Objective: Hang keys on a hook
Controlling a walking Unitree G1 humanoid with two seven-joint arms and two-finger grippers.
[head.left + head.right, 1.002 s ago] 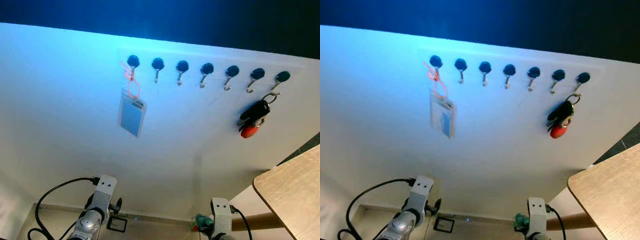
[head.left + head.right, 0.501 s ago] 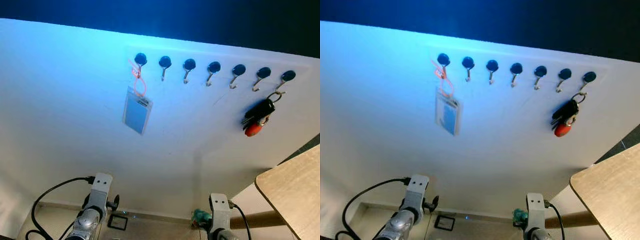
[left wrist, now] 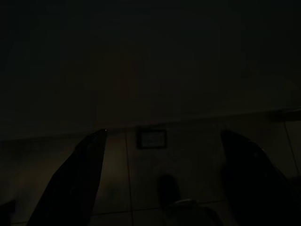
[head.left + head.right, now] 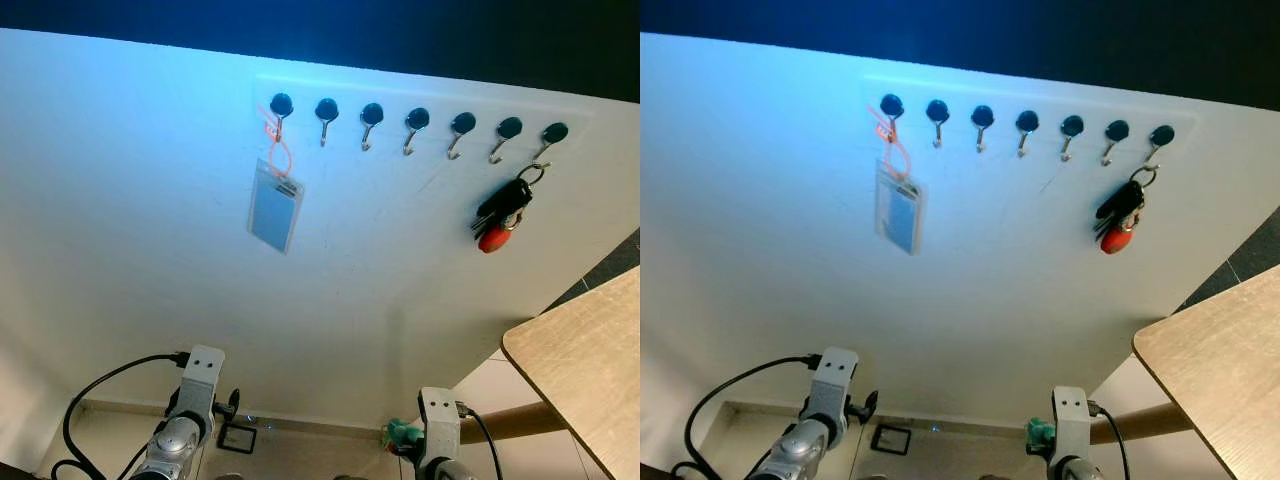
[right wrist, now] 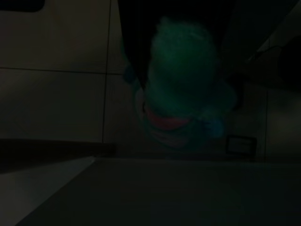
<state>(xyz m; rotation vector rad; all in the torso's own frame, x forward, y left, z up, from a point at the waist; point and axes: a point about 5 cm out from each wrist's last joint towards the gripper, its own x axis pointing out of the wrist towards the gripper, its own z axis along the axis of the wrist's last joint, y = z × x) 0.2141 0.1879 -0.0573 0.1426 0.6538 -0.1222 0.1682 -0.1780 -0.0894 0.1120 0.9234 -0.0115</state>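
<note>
A row of several black-capped hooks (image 4: 415, 120) runs along the white wall high ahead. A bunch of dark keys with a red fob (image 4: 503, 212) hangs on the hook furthest right. The hook furthest left holds a badge card (image 4: 275, 205) on an orange loop. Both silver arms are low at the picture's foot, far below the hooks. In the dark left wrist view, my left gripper (image 3: 163, 136) is open over the floor, holding nothing. A green fuzzy keychain (image 5: 181, 94) sits in my right gripper (image 5: 178, 44) and peeks out beside the right wrist (image 4: 437, 430).
A light wooden table (image 4: 590, 350) juts in from the lower right, close to my right arm. A small dark square plate (image 4: 237, 438) lies where wall and floor meet. The hooks between the badge and the keys are bare.
The whole picture has shifted as my head moved, so the hook row sits a little differently in view. The things on the wall and both arms have kept their places.
</note>
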